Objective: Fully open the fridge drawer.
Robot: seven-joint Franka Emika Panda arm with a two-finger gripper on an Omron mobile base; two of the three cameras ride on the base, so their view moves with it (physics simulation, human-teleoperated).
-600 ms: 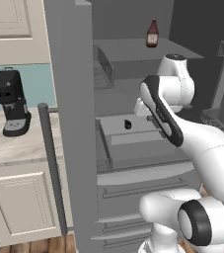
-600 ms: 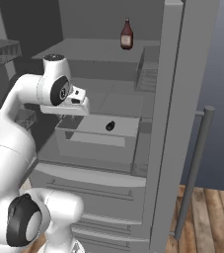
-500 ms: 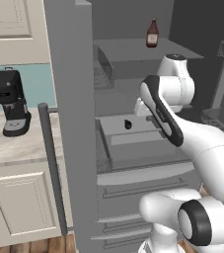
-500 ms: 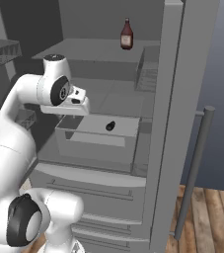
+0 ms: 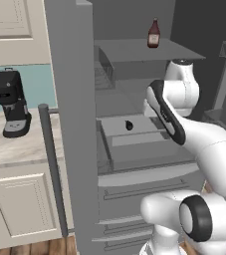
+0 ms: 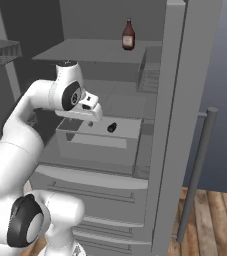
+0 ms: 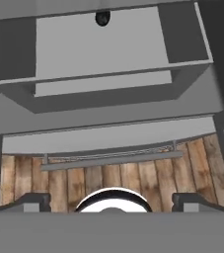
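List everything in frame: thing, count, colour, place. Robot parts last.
fridge drawer: 1, grey, pulled out below the shelves, in front of the arm
small dark object: 1, black, inside the drawer
bottle: 1, dark red-brown, upright on the top shelf
shelves: grey, inside the fridge above the drawer
fridge doors: 2, grey, swung open, each with a vertical bar handle
coffee machine: 1, black, on the counter left of the fridge
counter: 1, pale marbled top over a cream cabinet
floor: wood planks
gripper: 1, white with dark tips, above the drawer; fingers apart in the hand view
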